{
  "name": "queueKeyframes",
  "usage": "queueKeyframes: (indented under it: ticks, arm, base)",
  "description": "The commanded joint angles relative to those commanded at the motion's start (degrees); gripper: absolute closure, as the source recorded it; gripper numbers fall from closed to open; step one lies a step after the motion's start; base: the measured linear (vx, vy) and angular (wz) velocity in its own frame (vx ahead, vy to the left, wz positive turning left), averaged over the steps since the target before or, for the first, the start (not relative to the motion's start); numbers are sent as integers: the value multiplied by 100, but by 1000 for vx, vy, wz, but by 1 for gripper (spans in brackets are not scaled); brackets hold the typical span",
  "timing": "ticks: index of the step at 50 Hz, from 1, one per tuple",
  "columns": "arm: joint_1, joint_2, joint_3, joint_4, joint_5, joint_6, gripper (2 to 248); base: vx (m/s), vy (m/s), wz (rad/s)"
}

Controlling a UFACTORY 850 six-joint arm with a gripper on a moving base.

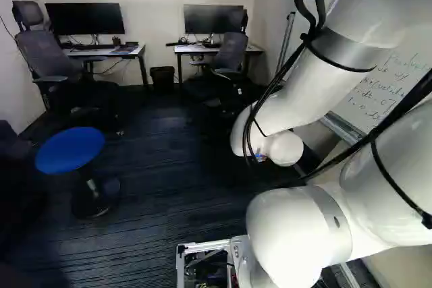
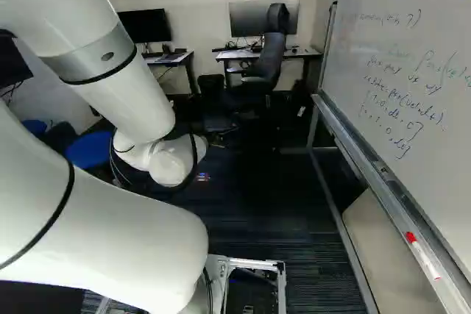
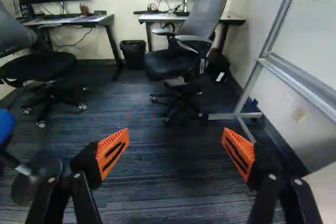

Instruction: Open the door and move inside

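Orange pads [image 3: 107, 147] stand wide apart on our empty tool [image 3: 174, 137], aimed toward the chair [image 3: 207, 10] before the front edge of the worktop [image 3: 151, 19], presumably ready for a handle or raised clear for driving, though we see no door in any view.

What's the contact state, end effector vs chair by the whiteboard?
Apart: the wrist view shows carpet between the end effector and the chair.
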Motion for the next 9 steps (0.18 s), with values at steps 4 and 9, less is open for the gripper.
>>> queueKeyframes:
  ticks: [4, 9]
  arm:
    - [0, 0, 0, 0, 0, 0, 3]
    - [0, 0, 0, 0, 0, 0, 3]
  base:
    - [0, 0, 0]
    - [0, 0, 0]
